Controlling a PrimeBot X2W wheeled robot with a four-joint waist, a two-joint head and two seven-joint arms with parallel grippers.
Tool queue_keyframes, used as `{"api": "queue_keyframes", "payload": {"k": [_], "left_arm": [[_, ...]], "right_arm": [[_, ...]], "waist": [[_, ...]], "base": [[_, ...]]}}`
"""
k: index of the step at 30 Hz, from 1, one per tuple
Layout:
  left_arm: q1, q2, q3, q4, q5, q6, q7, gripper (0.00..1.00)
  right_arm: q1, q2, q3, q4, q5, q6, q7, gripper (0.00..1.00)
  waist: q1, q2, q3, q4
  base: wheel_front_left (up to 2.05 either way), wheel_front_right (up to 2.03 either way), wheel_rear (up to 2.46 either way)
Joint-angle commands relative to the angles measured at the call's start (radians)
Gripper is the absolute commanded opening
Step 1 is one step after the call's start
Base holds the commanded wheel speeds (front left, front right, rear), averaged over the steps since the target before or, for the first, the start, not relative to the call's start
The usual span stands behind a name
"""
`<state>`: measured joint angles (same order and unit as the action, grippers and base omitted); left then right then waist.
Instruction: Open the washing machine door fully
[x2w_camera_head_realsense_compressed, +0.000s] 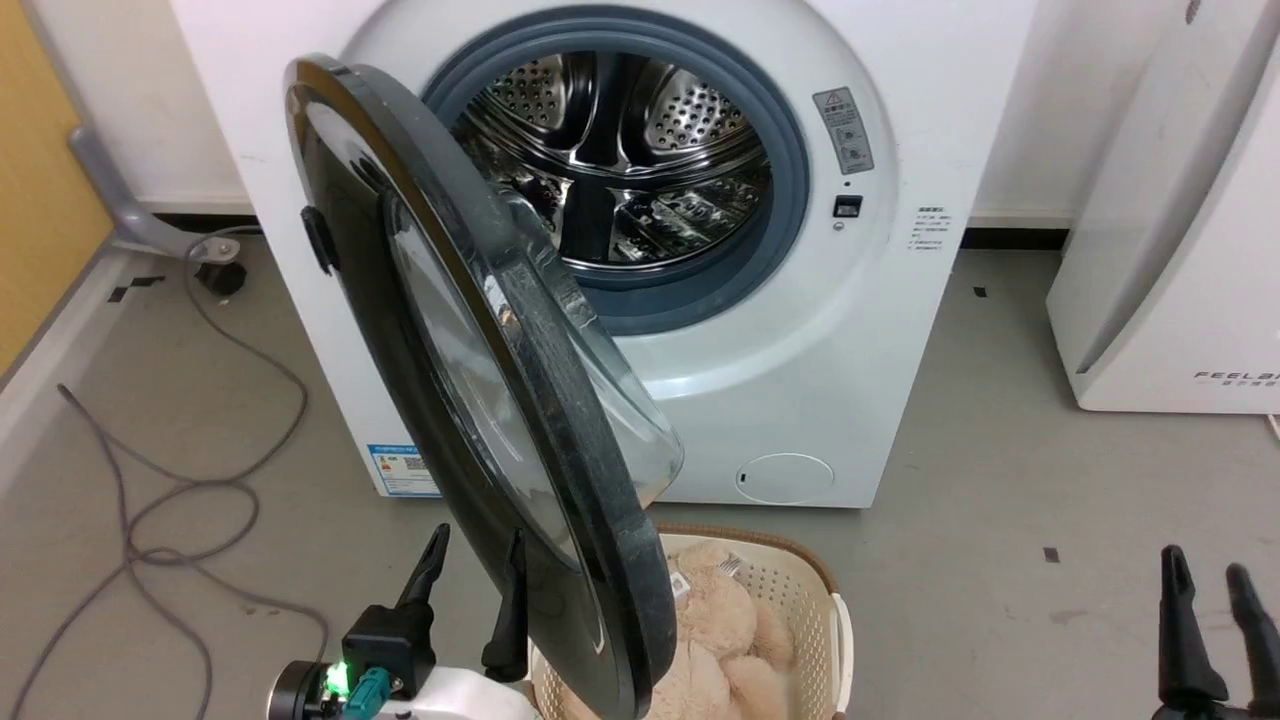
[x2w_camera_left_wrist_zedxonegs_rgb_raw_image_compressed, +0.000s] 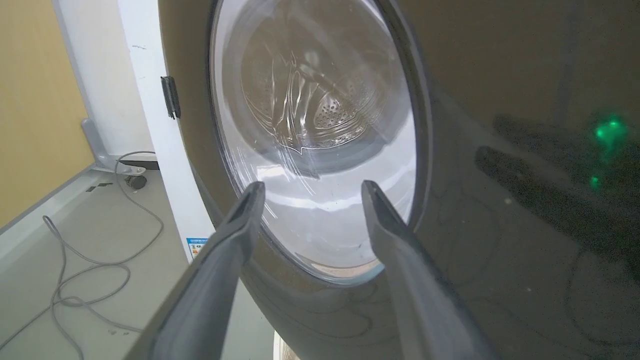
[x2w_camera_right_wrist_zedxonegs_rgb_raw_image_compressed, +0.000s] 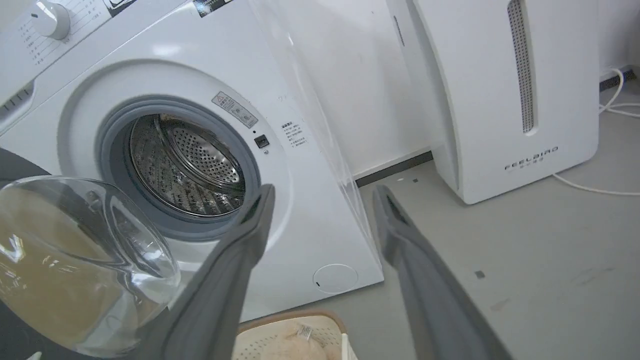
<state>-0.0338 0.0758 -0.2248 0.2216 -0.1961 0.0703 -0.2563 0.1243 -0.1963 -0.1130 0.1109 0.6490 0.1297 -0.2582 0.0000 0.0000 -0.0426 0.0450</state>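
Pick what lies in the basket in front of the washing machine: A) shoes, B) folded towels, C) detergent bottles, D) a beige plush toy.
D: a fuzzy beige plush toy with a sewn tag lies in the perforated cream basket, below the swung-out washing machine door.

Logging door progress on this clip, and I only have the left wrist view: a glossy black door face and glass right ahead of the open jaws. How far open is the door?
Observer: In the head view the washing machine door stands partly open, roughly edge-on to the camera, with the steel drum exposed behind it.
Operator: Anything underneath it?
Observer: Yes, a cream laundry basket holding a beige plush toy sits just below the door's lower edge.
Operator: And the other arm?
Observer: The right gripper is at the head view's lower right, jaws open and holding nothing, well clear of the door.
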Motion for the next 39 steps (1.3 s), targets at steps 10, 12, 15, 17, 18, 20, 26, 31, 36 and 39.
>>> {"api": "queue_keyframes", "payload": {"k": [10,12,15,17,18,20,26,31,36,39], "left_arm": [[0.016,0.009,0.003,-0.001,-0.004,0.0,-0.006,1.0],[0.015,0.01,0.002,0.0,-0.004,0.0,-0.006,1.0],[0.012,0.011,0.0,0.001,-0.004,-0.001,-0.006,1.0],[0.01,0.011,-0.001,0.002,-0.005,-0.001,-0.006,1.0],[0.01,0.011,-0.001,0.002,-0.006,0.0,-0.006,1.0],[0.01,0.011,0.0,0.002,-0.007,0.001,-0.006,1.0],[0.014,0.012,-0.004,0.016,-0.02,-0.005,-0.001,0.0],[0.011,0.014,-0.008,0.018,-0.027,-0.005,0.0,0.0],[0.007,0.02,-0.008,0.004,-0.025,0.005,0.002,0.0],[0.002,0.025,-0.005,-0.027,-0.025,0.011,0.005,0.0]], "right_arm": [[0.059,0.14,-0.012,-0.3,-0.564,0.001,0.142,1.0],[0.074,0.144,0.013,-0.314,-0.591,0.001,0.175,1.0],[0.096,0.145,0.036,-0.305,-0.574,0.001,0.208,1.0],[0.105,0.146,0.039,-0.29,-0.553,0.001,0.213,1.0],[0.107,0.146,0.037,-0.281,-0.547,0.001,0.213,1.0],[0.106,0.146,0.034,-0.269,-0.534,0.001,0.209,1.0],[0.084,0.146,0.028,-0.248,-0.517,0.001,0.207,1.0],[0.076,0.146,0.028,-0.244,-0.517,0.001,0.208,1.0],[0.074,0.146,0.026,-0.242,-0.509,0.001,0.208,1.0],[0.075,0.146,0.024,-0.241,-0.504,0.001,0.207,1.0]], "waist": [[0.0,0.0,0.001,-0.012],[0.0,0.0,0.002,-0.012],[0.0,0.0,0.004,-0.01],[0.0,0.0,0.005,-0.008],[0.0,0.0,0.006,-0.008],[0.0,0.0,0.006,-0.009],[0.0,0.0,0.007,-0.015],[0.0,0.0,0.01,-0.015],[0.0,0.0,0.014,-0.015],[0.0,0.0,0.016,-0.013]], "base": [[0.0,0.0,0.0],[0.0,0.0,0.0],[0.0,0.0,0.0],[0.0,0.0,0.0],[0.0,0.0,0.0],[0.0,0.0,0.0],[0.0,0.0,0.0],[0.0,0.0,0.0],[0.0,0.0,0.0],[0.0,0.0,0.0]]}}
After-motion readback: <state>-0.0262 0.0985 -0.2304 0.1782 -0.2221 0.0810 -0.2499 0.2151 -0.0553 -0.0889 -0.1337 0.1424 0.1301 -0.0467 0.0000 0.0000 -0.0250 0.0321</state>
